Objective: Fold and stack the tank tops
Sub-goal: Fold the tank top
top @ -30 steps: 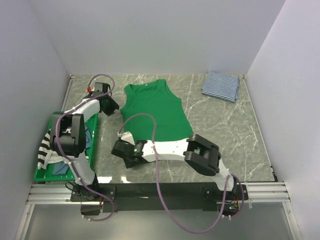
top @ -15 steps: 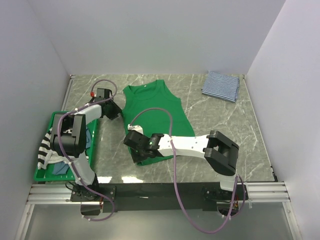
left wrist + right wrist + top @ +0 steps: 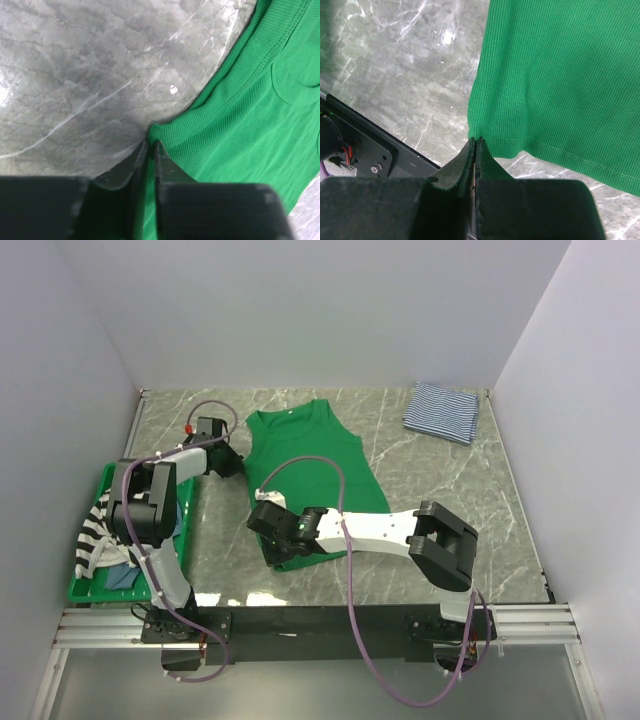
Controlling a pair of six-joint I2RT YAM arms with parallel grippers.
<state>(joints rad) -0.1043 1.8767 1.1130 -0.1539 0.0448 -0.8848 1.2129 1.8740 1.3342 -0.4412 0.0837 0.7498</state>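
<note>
- The plain green ribbed cloth tank top [image 3: 315, 465] lies spread flat on the grey marbled table [image 3: 450, 510], neck towards the far wall, and is not yet folded.
- The left gripper [image 3: 149, 143] sits at the top's left edge near the armhole. Its jaws are drawn almost together, with the rim of the green cloth pinched in the narrow slit between them.
- The right gripper [image 3: 474, 142] is at the near left hem corner, with its jaws pressed tight on that corner.
- With both grippers holding the same long side, the step in hand looks like a lengthwise fold of the green top.
- Done so far: the thin navy-and-white striped tank top [image 3: 442, 412] rests folded in a neat square at the far right corner of the table, which is likely where the stack begins.
- Left to do: fold the green top and set it on that square. Then do the same for the bold black-and-white striped top [image 3: 92, 535] and the dusty blue top [image 3: 122, 578], both crumpled in the rigid green plastic bin [image 3: 100, 592] on the left.
</note>
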